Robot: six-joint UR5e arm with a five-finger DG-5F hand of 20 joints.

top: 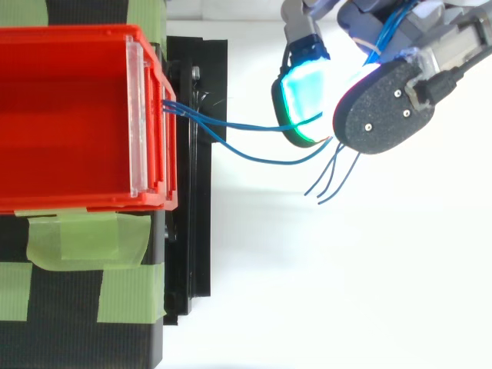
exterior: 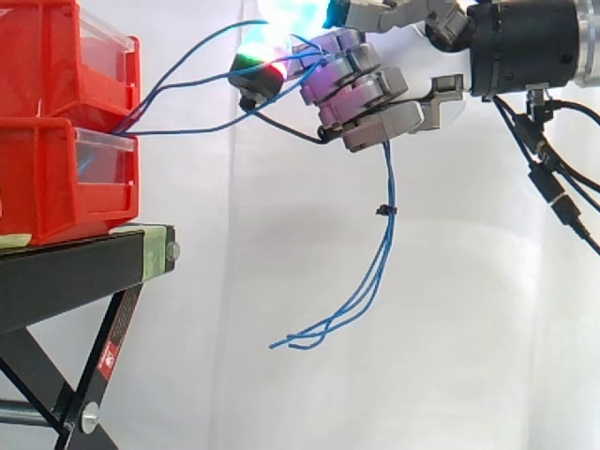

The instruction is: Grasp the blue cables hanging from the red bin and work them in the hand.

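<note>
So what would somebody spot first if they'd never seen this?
Probably the hand up on the right of the side view, its fingertips glowing cyan and green, fingers curled round the blue cables. The cables stretch across from the red bins stacked on the black stand at the left. Their loose ends dangle below the hand.

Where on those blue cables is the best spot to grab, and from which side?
Probably at the small black tie below the hand, where the blue cables hang bunched and nearly vertical. Come in level from the side, away from the red bin, closing across the strands.
</note>
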